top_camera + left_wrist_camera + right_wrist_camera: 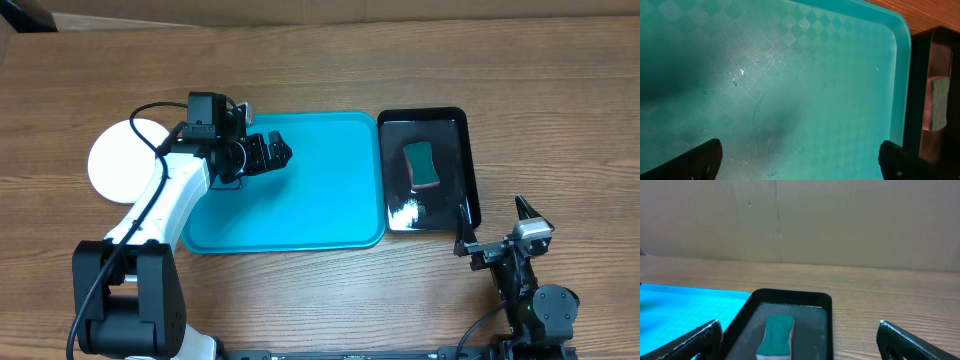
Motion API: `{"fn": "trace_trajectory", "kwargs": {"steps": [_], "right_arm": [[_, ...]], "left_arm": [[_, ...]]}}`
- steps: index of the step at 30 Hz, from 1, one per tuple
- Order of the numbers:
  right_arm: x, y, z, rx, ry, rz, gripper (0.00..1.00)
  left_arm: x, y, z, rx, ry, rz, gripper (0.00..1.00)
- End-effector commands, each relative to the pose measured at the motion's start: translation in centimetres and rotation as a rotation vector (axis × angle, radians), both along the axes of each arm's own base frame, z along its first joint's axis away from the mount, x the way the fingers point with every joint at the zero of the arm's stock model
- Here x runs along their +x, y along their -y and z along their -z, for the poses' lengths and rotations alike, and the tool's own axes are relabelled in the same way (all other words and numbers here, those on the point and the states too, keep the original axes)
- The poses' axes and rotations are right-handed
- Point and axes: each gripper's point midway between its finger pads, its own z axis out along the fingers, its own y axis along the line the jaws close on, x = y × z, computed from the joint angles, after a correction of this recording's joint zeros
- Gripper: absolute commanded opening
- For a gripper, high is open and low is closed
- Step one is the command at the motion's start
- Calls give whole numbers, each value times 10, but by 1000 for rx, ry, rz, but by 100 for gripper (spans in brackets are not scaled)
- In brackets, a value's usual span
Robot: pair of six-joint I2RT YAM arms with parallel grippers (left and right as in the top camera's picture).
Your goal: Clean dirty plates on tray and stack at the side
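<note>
The turquoise tray point(320, 190) lies mid-table with no plates on it; its scratched floor fills the left wrist view point(840, 75) and its corner shows in the right wrist view point(685, 300). A white plate point(118, 160) rests on the table left of the tray, partly under my left arm. The yellow-green and pale blue plates are not visible. My left gripper point(275, 152) hovers over the tray's upper left part, open and empty point(800, 160). My right gripper point(493, 226) is open and empty point(800, 337) near the front right, apart from everything.
A glossy black tray point(455, 120) sits right of the turquoise tray and holds a green sponge point(421, 165). The sponge also shows in the right wrist view point(776, 335) and the left wrist view point(938, 102). Cardboard lines the table's far edge.
</note>
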Motion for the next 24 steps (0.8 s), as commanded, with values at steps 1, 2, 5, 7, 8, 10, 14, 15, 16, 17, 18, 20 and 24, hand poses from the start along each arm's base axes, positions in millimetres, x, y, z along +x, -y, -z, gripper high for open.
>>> {"fn": "trace_trajectory", "kwargs": {"steps": [1,2,5,7,8,10,14,15,16,17,18,20,24], "right_arm": [[0,2,1,-8,7,11,100],[0,2,1,-8,7,11,100],[0,2,1,-8,7,11,100],[0,2,1,-8,7,11,100],[0,2,1,-8,7,11,100],[0,2,1,-8,7,11,100],[0,2,1,-8,7,11,100],[0,2,1,-8,7,11,100],[0,2,1,-8,7,11,100],[0,2,1,-8,7,11,100],[0,2,1,-8,7,11,100],[0,2,1,-8,7,11,100],[0,2,1,-8,7,11,100]], "left_arm": [[0,1,2,2,-7,-1,100],[0,1,2,2,-7,-1,100],[0,1,2,2,-7,-1,100],[0,1,2,2,-7,-1,100],[0,1,2,2,-7,-1,100],[0,1,2,2,-7,-1,100],[0,1,2,2,-7,-1,100],[0,1,2,2,-7,0,100],[-1,1,3,2,-9,0,100],[-1,1,2,2,-10,0,100],[-1,1,1,2,-7,0,100],[-1,1,-8,1,16,-1,100],[-1,2,-49,-7,122,2,100]]}}
